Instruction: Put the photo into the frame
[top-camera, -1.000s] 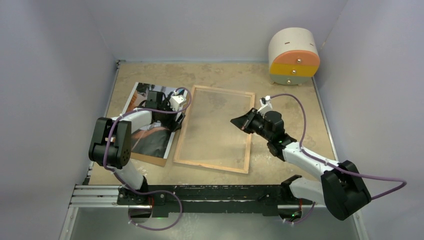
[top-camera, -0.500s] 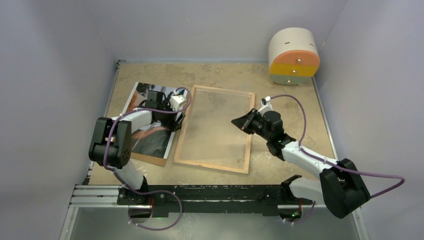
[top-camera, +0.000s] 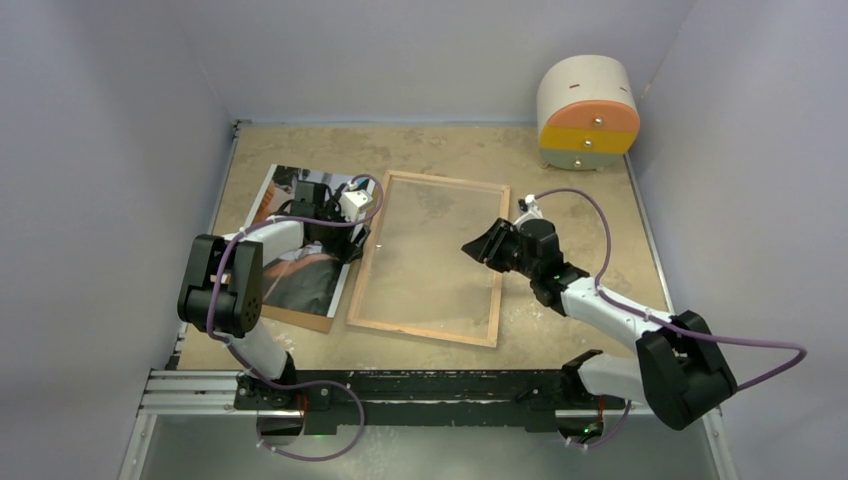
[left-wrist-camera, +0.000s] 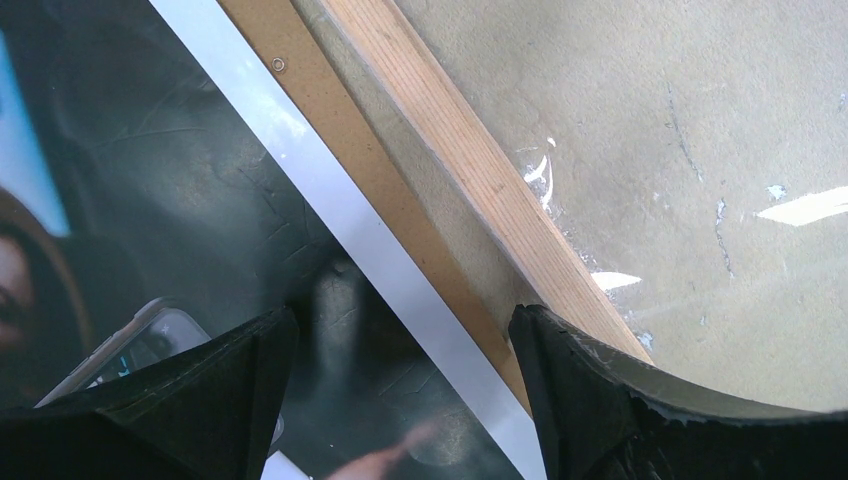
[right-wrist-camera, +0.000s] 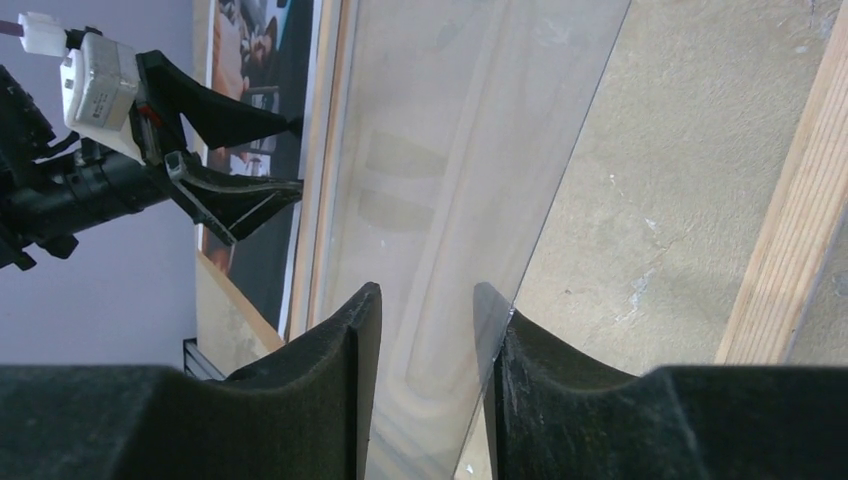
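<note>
The photo (top-camera: 303, 280) lies at the left on a brown hardboard sheet (top-camera: 300, 318). Beside it the frame (top-camera: 365, 265) lies wood-coloured face up, with its clear pane (top-camera: 430, 250) raised over it. My left gripper (top-camera: 350, 248) hangs open over the photo's right edge. In the left wrist view its jaws (left-wrist-camera: 400, 320) straddle the photo's white border (left-wrist-camera: 330, 200) and the hardboard strip (left-wrist-camera: 330, 110), the right finger above the frame's rail (left-wrist-camera: 470, 170). My right gripper (top-camera: 476, 246) is over the frame's right part. Its jaws (right-wrist-camera: 428, 295) stand apart, with the pane's edge (right-wrist-camera: 560, 190) running between them against the right finger.
A round white drawer unit (top-camera: 588, 112) with orange, yellow and grey-green fronts stands at the back right. Grey walls close the table on three sides. A black mounting rail (top-camera: 400, 385) runs along the near edge. The left gripper (right-wrist-camera: 250, 160) shows in the right wrist view.
My right gripper, shut before, now has its jaws apart, and its arm has moved slightly lower over the frame. The left arm, the photo and the frame have not moved.
</note>
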